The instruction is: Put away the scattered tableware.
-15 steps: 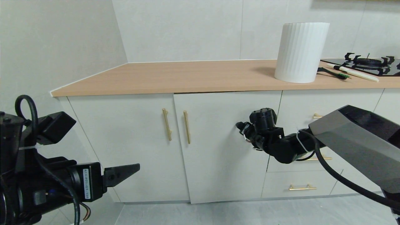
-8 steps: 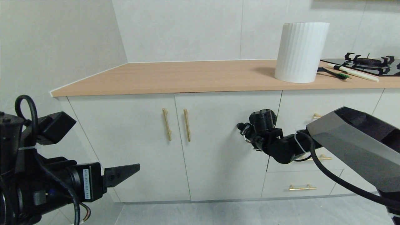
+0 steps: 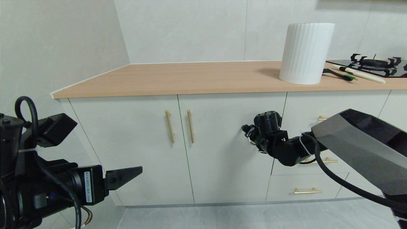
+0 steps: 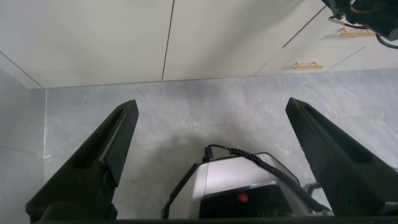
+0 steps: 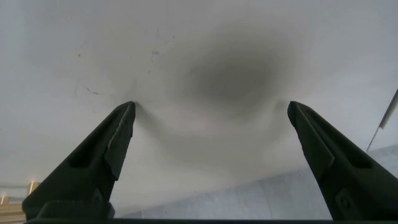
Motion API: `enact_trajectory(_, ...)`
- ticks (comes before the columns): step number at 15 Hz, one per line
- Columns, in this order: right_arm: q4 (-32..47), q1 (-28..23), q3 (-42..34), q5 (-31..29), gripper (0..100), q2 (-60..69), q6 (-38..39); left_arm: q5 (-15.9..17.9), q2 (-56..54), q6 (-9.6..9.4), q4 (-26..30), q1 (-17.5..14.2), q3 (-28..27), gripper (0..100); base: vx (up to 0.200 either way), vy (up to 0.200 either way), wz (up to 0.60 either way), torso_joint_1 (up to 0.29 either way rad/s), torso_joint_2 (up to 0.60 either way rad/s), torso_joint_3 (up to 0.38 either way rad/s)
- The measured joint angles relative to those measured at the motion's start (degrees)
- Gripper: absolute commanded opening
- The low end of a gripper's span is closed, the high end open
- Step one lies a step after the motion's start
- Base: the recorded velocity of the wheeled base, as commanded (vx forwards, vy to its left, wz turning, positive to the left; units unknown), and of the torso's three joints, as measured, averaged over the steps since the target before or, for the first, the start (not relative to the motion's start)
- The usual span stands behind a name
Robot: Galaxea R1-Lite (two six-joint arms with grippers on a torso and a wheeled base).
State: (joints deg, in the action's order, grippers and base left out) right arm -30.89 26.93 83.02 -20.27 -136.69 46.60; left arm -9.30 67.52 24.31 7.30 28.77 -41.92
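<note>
On the wooden counter [image 3: 178, 78] at the far right lie a pale utensil [image 3: 361, 74] and a dark-handled utensil [image 3: 338, 74], beside a tall white ribbed container [image 3: 306, 53]. My right gripper [image 3: 245, 129] is below the counter with its open fingertips against the right-hand cabinet door [image 3: 229, 152]. In the right wrist view the right gripper [image 5: 210, 106] has that door's flat face [image 5: 205, 56] just ahead and nothing between its fingers. My left gripper [image 3: 140, 170] hangs low at the left, open and empty. In its own view the left gripper [image 4: 210, 104] points down at the grey floor [image 4: 205, 118].
Two gold handles [image 3: 180, 126] mark the pair of cabinet doors, which sit flush. Drawers with gold pulls [image 3: 307, 190] stand to the right. A gas hob [image 3: 375, 65] occupies the counter's far right end. A wall closes off the left side.
The right-hand cabinet door has swung from slightly ajar to flush with its neighbour, with my right gripper following it in a little. The left arm has stayed still.
</note>
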Motion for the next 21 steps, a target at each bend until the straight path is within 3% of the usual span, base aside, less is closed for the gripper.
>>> enact_trajectory(3,-0.1,-0.1,-1.5,0.7,100,1.0,0.0,0.0,0.0,0.0,0.0,0.0,0.1,100,0.0,0.0,0.0,0.0,0.0,0.0)
enact_trajectory(5,-0.1,0.3,-4.6,4.2,100,3.1,0.0,0.0,0.0,0.0,0.0,0.0,0.1,100,0.0,0.0,0.0,0.0,0.0,0.0)
enact_trajectory(7,-0.8,1.0,-12.8,14.1,100,8.3,-0.8,0.0,0.0,0.02,0.0,0.0,0.1,100,0.0,0.0,0.0,0.0,0.0,0.0)
enact_trajectory(9,-3.4,1.0,-25.5,31.8,100,17.1,-5.3,0.0,0.0,0.02,0.0,0.0,0.1,100,0.0,0.0,0.0,0.0,0.0,0.0)
enact_trajectory(11,-8.9,0.6,-34.8,39.5,100,24.7,-11.1,0.1,-0.4,0.02,0.0,0.0,0.1,100,0.0,0.0,0.0,0.0,0.0,0.0)
enact_trajectory(15,-10.8,0.7,-43.7,37.5,100,38.9,-16.2,0.2,-4.9,-0.06,0.0,-0.1,0.7,100,0.0,0.0,0.0,0.0,0.0,0.0)
enact_trajectory(21,-10.3,0.3,-55.9,23.4,100,63.5,-22.6,0.9,-21.0,-1.0,0.2,-4.4,7.2,100,0.0,0.0,0.0,0.0,0.0,0.0)
